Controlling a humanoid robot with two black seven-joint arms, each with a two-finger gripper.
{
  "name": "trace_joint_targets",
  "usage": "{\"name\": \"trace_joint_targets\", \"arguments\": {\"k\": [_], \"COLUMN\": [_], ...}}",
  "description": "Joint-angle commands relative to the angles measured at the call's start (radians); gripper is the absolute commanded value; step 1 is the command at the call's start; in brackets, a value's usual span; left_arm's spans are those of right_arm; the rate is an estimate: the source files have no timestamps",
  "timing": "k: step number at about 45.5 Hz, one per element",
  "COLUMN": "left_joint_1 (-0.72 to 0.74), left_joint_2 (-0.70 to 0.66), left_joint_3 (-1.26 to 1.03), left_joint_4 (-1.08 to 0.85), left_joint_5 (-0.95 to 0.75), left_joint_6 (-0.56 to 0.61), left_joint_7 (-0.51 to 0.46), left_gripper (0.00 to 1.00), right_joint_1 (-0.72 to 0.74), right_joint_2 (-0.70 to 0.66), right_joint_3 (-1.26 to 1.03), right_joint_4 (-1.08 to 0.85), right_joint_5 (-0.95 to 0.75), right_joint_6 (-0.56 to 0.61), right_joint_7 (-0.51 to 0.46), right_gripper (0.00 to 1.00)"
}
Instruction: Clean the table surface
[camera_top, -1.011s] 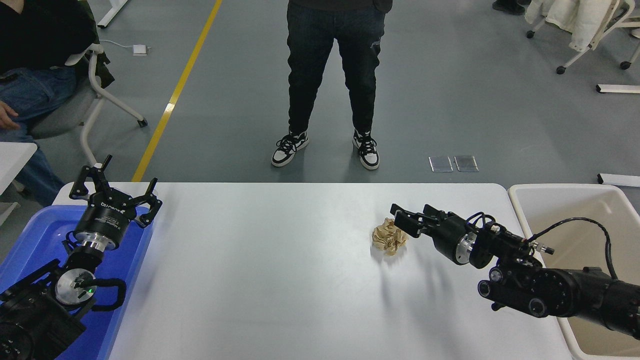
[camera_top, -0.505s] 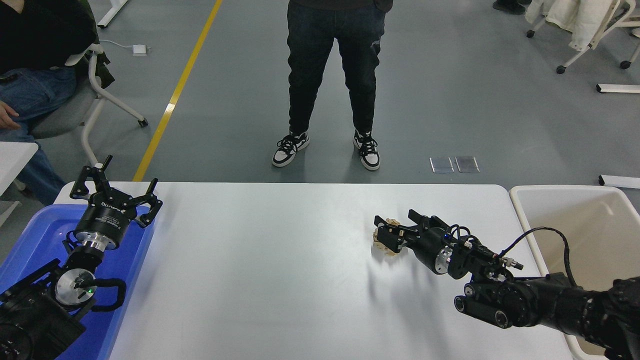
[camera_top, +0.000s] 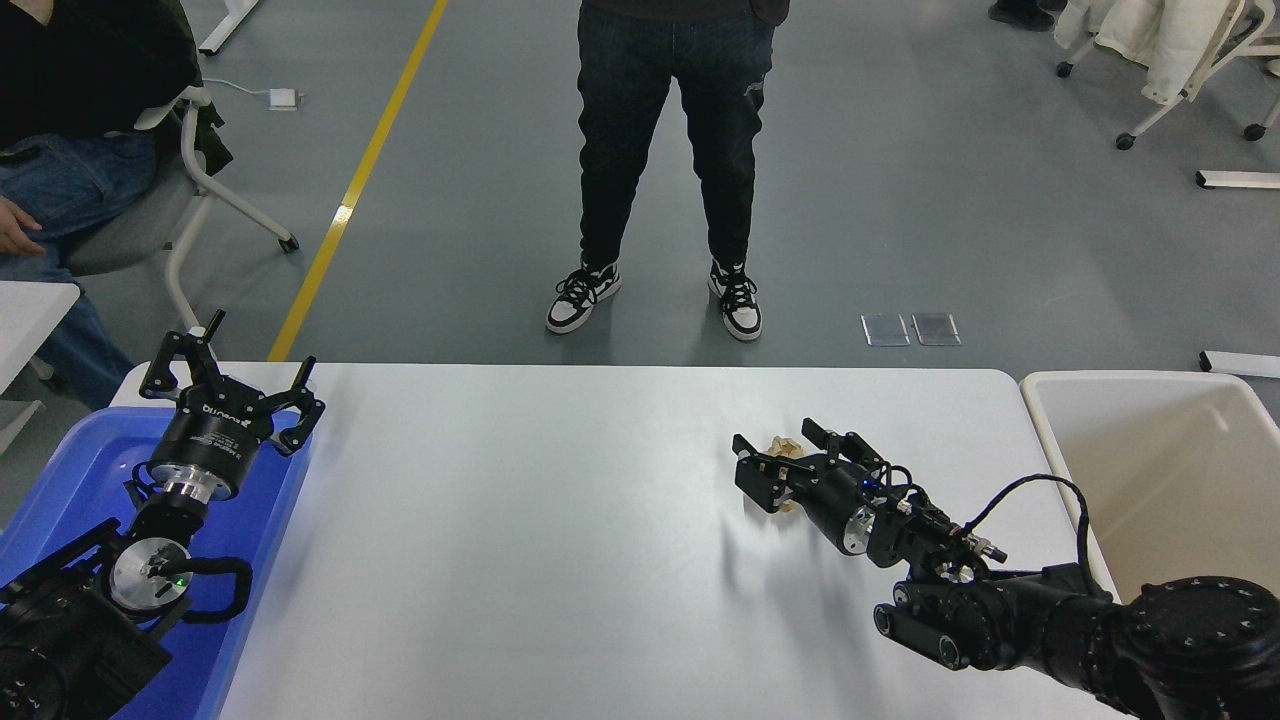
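The white table surface (camera_top: 540, 530) fills the lower middle of the head view. A crumpled tan paper wad (camera_top: 783, 441) lies on it right of centre. My right gripper (camera_top: 780, 458) reaches in from the lower right and sits low over the wad. Its fingers are spread, one on each side, and hide most of the wad. I cannot tell whether they touch it. My left gripper (camera_top: 230, 385) is parked at the lower left, open and empty, above the blue tub.
A blue plastic tub (camera_top: 60, 480) stands at the table's left end and a beige tub (camera_top: 1150, 470) at its right end. A person (camera_top: 670, 150) stands beyond the far edge. Another person sits on a chair (camera_top: 190, 170) at the far left.
My right gripper has moved left and down from beside the wad and come to straddle it. The wad has not moved. The left arm is still.
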Motion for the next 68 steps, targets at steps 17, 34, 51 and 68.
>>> {"name": "trace_joint_targets", "arguments": {"k": [17, 34, 51, 68], "left_joint_1": [0.0, 0.0, -0.002, 0.0], "left_joint_2": [-0.001, 0.001, 0.001, 0.001], "left_joint_3": [0.0, 0.0, 0.0, 0.0], "left_joint_4": [0.0, 0.0, 0.0, 0.0], "left_joint_5": [0.0, 0.0, 0.0, 0.0], "left_joint_6": [0.0, 0.0, 0.0, 0.0], "left_joint_7": [0.0, 0.0, 0.0, 0.0], "left_gripper": [1.0, 1.0, 1.0, 1.0], "right_joint_1": [-0.042, -0.044, -0.062, -0.065], "right_joint_2": [0.011, 0.011, 0.011, 0.011], "right_joint_3": [-0.022, -0.022, -0.021, -0.019], "right_joint_4": [-0.058, -0.052, -0.034, -0.008], "right_joint_5": [0.012, 0.041, 0.043, 0.052], "right_joint_6": [0.009, 0.023, 0.038, 0.041], "right_joint_7": [0.072, 0.073, 0.073, 0.07], "right_gripper": [1.0, 1.0, 1.0, 0.98]}}
